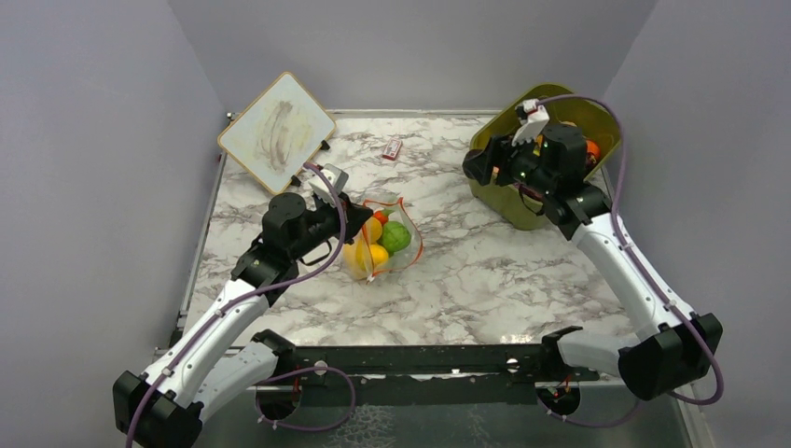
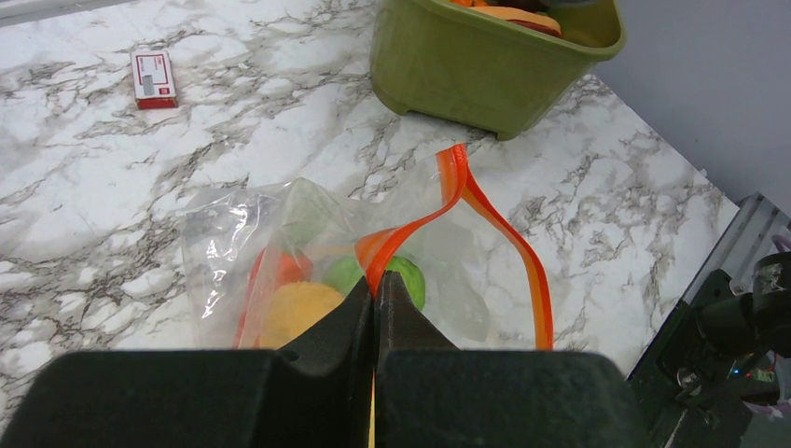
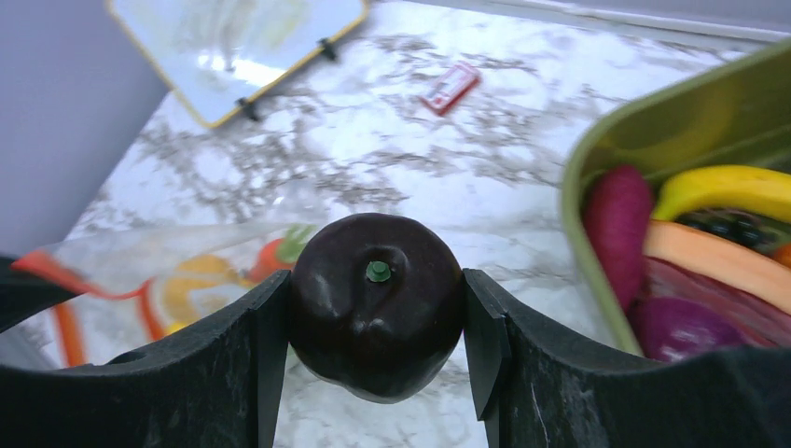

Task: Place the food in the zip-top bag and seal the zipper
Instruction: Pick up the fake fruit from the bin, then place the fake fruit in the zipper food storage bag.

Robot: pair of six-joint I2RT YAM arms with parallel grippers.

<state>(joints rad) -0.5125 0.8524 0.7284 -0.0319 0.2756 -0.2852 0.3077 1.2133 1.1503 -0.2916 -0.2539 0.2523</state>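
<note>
The clear zip-top bag [image 1: 384, 245] lies mid-table with yellow, green [image 1: 396, 237] and red toy food inside. My left gripper [image 2: 376, 285] is shut on the bag's orange-red zipper strip [image 2: 454, 191] and holds that edge up, so the mouth gapes. My right gripper [image 3: 378, 308] is shut on a dark purple toy fruit [image 3: 376, 303] with a green stem dot, held above the table just left of the olive-green tub [image 3: 597, 159]. In the top view the right gripper [image 1: 478, 165] hangs at the tub's left side. The bag also shows in the right wrist view [image 3: 187, 271].
The olive-green tub [image 1: 522, 201] at back right holds more toy food: a banana [image 3: 728, 187], a purple-red piece [image 3: 617, 219] and others. A small red-white packet [image 1: 393, 148] lies at the back. A yellow-rimmed board [image 1: 276, 133] leans at back left.
</note>
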